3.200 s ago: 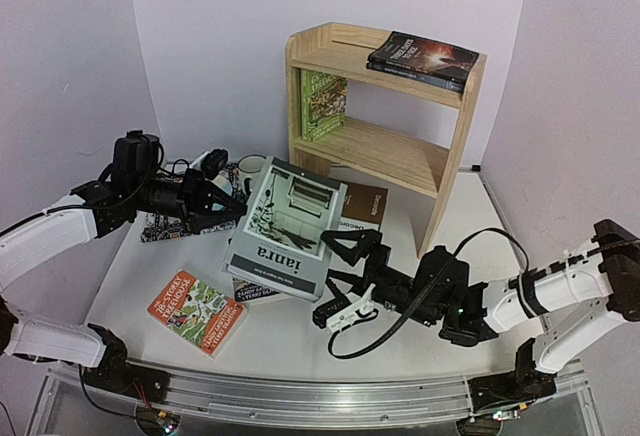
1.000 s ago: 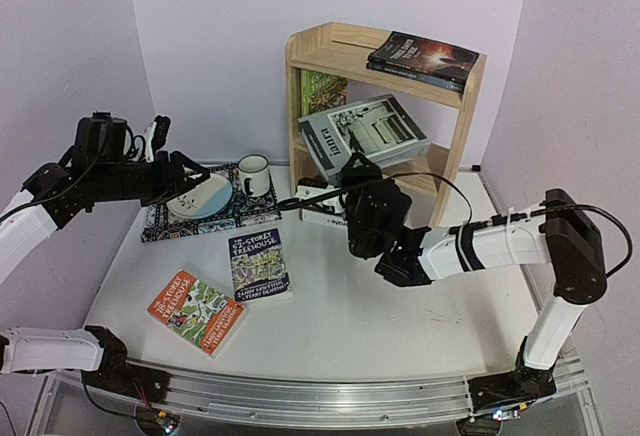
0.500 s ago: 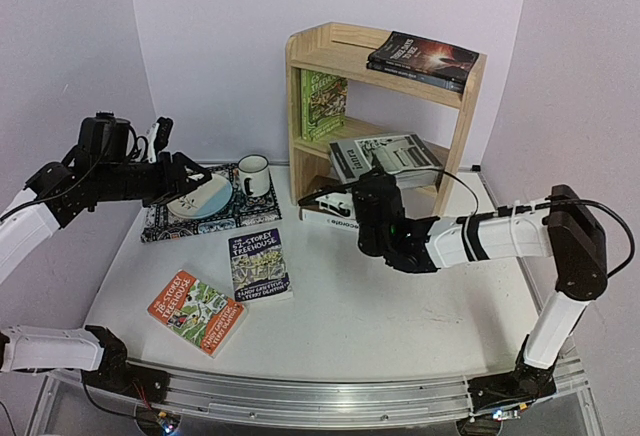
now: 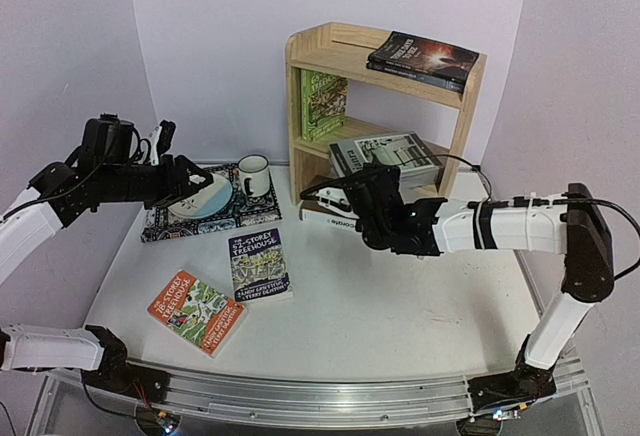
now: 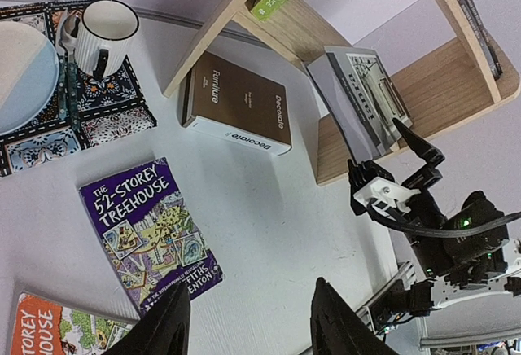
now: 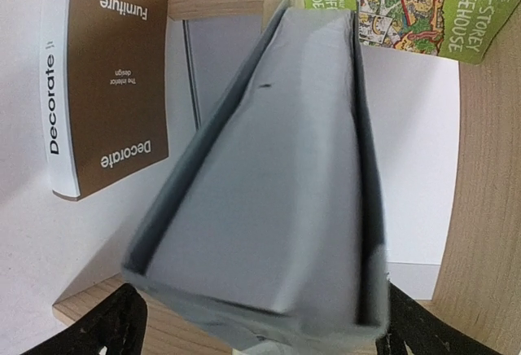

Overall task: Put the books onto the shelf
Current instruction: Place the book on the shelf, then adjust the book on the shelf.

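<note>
Pine shelf [image 4: 461,136] at the back of the table [image 4: 400,296] already carries three books. Two dark ones [image 4: 425,59] are stacked flat on the top board, a green paperback [image 4: 323,103] stands at the left of the lower board, and the grey book [image 4: 385,156] juts out at a tilt beside it, not yet laid down. The right gripper [image 4: 325,194] is at the near end of the grey book; I cannot tell whether the fingertips touch the cover. The left gripper [image 5: 248,326] hangs above the patterned mat [image 4: 160,224] with its plate [image 4: 200,196] and mug [image 4: 253,174] — jaws partly apart, holding nothing. The brown "Decorate" book [image 5: 238,104] lies on the table at the shelf's foot. The dark blue paperback [image 4: 258,266] and the orange paperback [image 4: 197,312] lie flat nearer the arms.
</note>
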Controlling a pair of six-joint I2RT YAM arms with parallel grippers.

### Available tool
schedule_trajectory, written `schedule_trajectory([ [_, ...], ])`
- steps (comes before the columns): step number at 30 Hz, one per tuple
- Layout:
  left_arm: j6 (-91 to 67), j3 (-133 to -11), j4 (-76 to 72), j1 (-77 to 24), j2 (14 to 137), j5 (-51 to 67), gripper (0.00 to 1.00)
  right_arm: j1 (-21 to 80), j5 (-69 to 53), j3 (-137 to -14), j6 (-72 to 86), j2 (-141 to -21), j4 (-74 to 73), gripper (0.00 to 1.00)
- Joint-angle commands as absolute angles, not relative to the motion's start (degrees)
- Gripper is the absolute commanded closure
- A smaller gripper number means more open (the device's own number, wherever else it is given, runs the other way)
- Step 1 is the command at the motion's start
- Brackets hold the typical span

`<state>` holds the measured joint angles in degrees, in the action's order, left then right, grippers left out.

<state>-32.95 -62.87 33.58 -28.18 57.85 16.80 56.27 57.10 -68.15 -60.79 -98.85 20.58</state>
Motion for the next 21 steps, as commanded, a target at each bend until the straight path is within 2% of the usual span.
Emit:
schedule_trajectory([
  [1,-32.48,-62.78,33.05,-28.24,58.45,17.49,0.48,56.03,52.6,-71.62,-51.66,-93.55,11.45,0.03],
  [7,-31.9,-62.71,32.81,-28.21,60.02,17.93,0.48,56.05,39.61,-68.38,-45.43,-85.31,9.93,0.02],
  [16,-31.86,-60.38,27.72,-28.3,63.03,19.74,0.47,55.99,30.62,-62.95,-41.76,-76.55,10.05,0.02],
  [19,-33.58,-57.43,22.07,-28.52,63.68,20.73,0.42,55.73,28.58,-62.13,-39.15,-75.19,7.93,0.02],
  [21,-34.63,-56.17,18.15,-29.22,64.4,20.51,0.33,54.76,26.83,-62.94,-35.81,-75.19,5.32,0.02],
])
